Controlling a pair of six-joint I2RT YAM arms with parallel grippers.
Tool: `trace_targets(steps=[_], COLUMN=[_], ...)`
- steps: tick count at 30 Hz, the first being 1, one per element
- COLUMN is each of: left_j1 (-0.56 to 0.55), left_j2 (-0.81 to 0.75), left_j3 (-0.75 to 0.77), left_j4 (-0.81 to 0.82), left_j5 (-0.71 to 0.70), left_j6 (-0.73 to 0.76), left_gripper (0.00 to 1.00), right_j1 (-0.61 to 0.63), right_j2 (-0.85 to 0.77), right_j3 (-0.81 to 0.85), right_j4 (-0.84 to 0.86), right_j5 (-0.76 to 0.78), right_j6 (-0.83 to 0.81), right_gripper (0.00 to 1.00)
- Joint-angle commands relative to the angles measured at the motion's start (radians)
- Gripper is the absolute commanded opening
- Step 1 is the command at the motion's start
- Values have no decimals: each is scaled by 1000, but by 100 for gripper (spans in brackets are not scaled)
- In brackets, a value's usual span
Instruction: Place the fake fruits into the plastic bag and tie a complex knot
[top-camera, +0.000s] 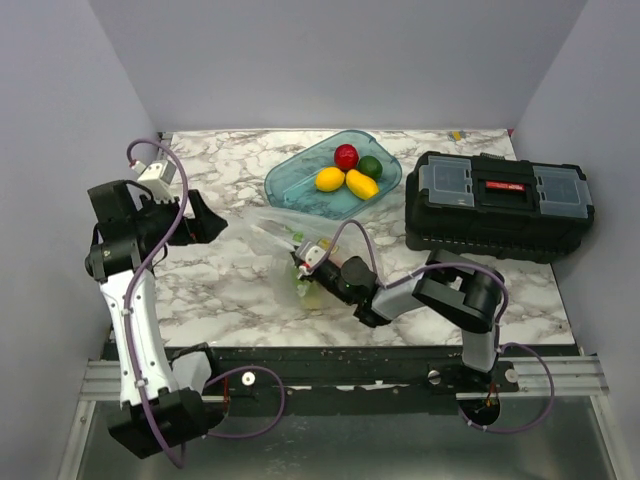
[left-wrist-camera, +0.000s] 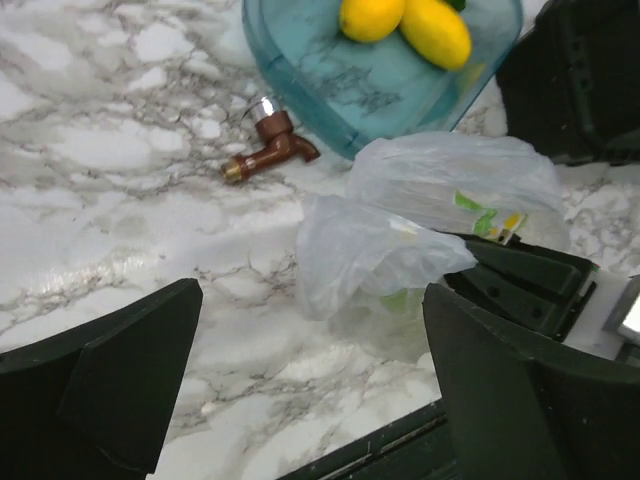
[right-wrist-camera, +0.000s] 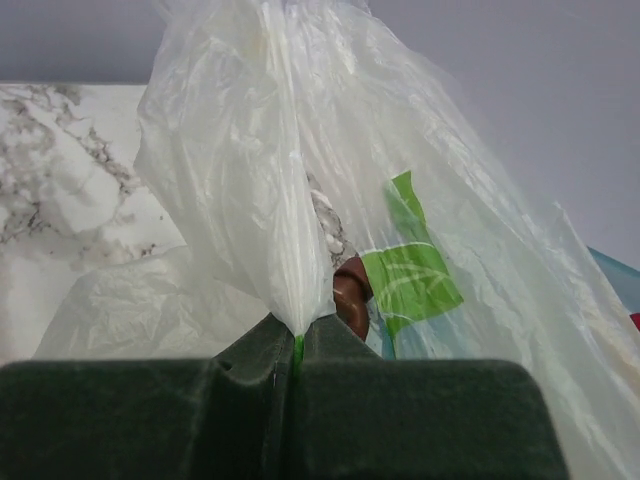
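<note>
The right tool (right-wrist-camera: 296, 350) is seen shut flat, its two fingers pressed together on a gathered fold of the plastic bag (right-wrist-camera: 250, 180). From the pinch the film rises in a bunched pleat and spreads wide above it, and a green leaf print is shown on one side. A brown object (left-wrist-camera: 270, 150) with a silver cap is glimpsed through the film just behind the pinch. In the left wrist view it is seen lying on the tabletop (top-camera: 230, 290) beside the near wall of the teal tub (top-camera: 290, 185).

The left tool (left-wrist-camera: 310, 400) is held above the tabletop with its dark fingers (left-wrist-camera: 110, 390) spread wide, and marble, crumpled film, the brown object and the teal tub are seen past the gap. The bag is slumped on the tabletop just in front of the tub, at the right tool's tip. A green patch is seen low in the film; whether it is print or fruit cannot be told.

The fake fruits (top-camera: 346, 156) are seen in the tub: one red, one green and two yellow lemons, crowded together. A black toolbox (top-camera: 500, 200) is placed to the right of the tub.
</note>
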Motion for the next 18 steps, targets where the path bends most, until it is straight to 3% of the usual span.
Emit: trace_targets(steps=[1,6,10,18], left_j1=[69,82,46,-180], left_j2=[-121,-279,-337,-182], left_j3=[-98,-420,-612,-626], left_j4=[190,519,891,1111], left_j5=[239,341,292,81], left_j6=[-165,-425,-669,-769], left_gripper=[98,98,98,96], right_j1=[0,0,1,9], right_j2=[31,36,49,83], right_j3=[71,116,138,180], right_j4=[-21,-47,-65,-77], right_j5=[86,120,128,160], right_j6=[6,36,53,58], right_gripper=[1,1,1,1])
